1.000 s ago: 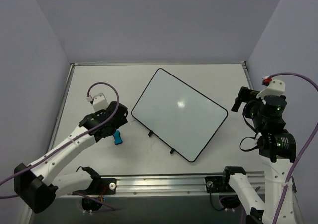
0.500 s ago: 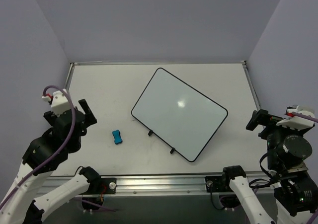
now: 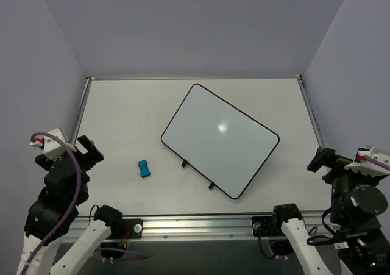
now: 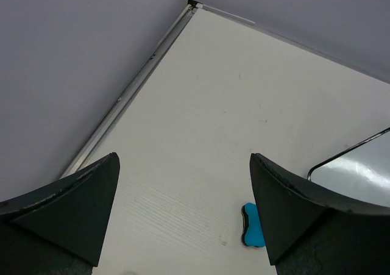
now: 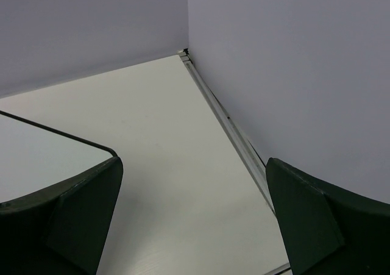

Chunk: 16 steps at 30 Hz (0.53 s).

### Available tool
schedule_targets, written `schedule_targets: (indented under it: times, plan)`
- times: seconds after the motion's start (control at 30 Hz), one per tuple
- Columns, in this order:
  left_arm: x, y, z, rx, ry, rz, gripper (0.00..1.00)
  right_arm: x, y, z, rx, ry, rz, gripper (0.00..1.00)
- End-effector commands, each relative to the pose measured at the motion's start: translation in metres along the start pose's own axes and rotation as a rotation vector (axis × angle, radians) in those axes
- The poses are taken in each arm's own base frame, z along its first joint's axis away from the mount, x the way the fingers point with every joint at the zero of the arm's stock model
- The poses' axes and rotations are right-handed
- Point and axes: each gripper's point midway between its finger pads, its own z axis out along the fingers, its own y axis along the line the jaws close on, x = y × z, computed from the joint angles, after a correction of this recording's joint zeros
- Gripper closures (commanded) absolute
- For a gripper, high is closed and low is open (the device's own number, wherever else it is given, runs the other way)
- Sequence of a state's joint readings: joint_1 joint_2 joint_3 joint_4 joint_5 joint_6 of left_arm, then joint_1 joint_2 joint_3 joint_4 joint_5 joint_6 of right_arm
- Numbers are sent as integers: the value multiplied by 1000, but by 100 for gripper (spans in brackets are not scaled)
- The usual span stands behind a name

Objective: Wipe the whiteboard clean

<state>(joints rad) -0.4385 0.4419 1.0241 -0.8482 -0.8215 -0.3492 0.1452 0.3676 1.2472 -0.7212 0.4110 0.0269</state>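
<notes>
We see white links with black joints on the left arm (image 3: 82, 250) and right arm (image 3: 303, 241). A purple cable (image 3: 78, 171) loops at each wrist, by a white block (image 3: 53, 138) with red tag (image 3: 38, 142). Dark wedge fingers (image 4: 73, 208) on left gripper (image 4: 183, 165), right gripper (image 5: 195, 165).

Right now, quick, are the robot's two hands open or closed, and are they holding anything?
Left gripper: open, holding nothing.
Right gripper: open, holding nothing.

Eraser (image 3: 143, 168) lies left of whiteboard (image 3: 220, 139) on table (image 3: 122, 110).
</notes>
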Motion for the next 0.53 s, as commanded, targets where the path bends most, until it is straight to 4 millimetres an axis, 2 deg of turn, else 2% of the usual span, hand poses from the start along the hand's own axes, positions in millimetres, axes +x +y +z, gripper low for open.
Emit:
schedule_targets:
  times: [0.0, 0.5]
  plan:
    - [-6, -9, 5, 18, -13, -3, 6, -6, -6, 1, 33, -13, -10, 0]
    - [-6, -6, 10, -2, -21, -32, 6, -6, -9, 1, 51, -17, -10, 0]
